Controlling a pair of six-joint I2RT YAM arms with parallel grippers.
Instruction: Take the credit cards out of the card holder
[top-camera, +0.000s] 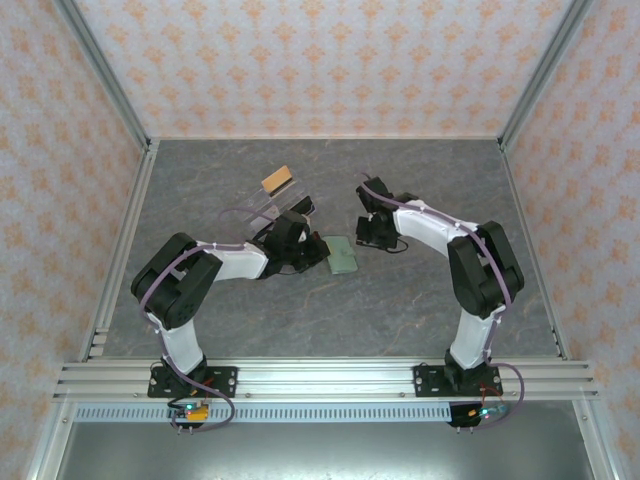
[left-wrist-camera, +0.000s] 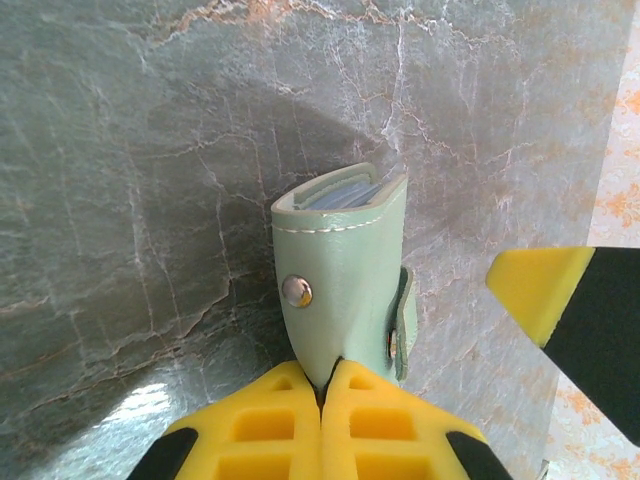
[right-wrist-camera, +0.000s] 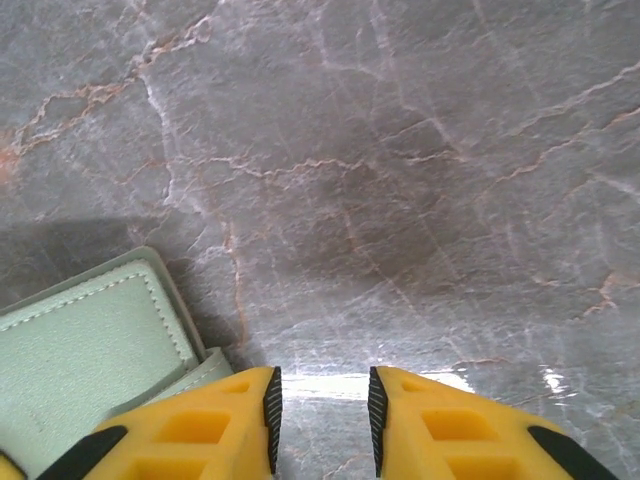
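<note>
**A:** From above, what did we find on the grey marbled bench (top-camera: 430, 310)?

**B:** We saw the small, flat, sage-green rectangular card holder (top-camera: 341, 255) near the middle, between the two arms. The left claw (top-camera: 308, 250) was at its left edge. The right claw (top-camera: 372, 235) hung just beside its far right corner. Behind the left claw lay a clear plastic tray (top-camera: 270, 205) with a tan block (top-camera: 277, 180) at its far end.

**A:** And through the left wrist camera?

**B:** There we saw the left claw (left-wrist-camera: 322, 378) with its yellow fingers pressed together, clamped on the near edge of the card holder (left-wrist-camera: 345, 270). The holder stuck out away from the claw, above the bench (left-wrist-camera: 130, 200). It had a silver snap stud (left-wrist-camera: 296, 291) on its face and a little tab (left-wrist-camera: 406, 325) at its right edge. At the open far end we made out the edges of pale cards (left-wrist-camera: 352, 192) tucked inside. A yellow-and-black finger (left-wrist-camera: 545, 290) of the right claw stood to the right, apart from the holder.

**A:** And the right wrist camera?

**B:** The right claw (right-wrist-camera: 322, 410) had its two yellow fingers apart, with bare bench (right-wrist-camera: 420, 200) between them, gripping nothing. The card holder (right-wrist-camera: 85, 350) sat at the lower left, its corner right by the left finger. We could not tell whether they touched.
</note>
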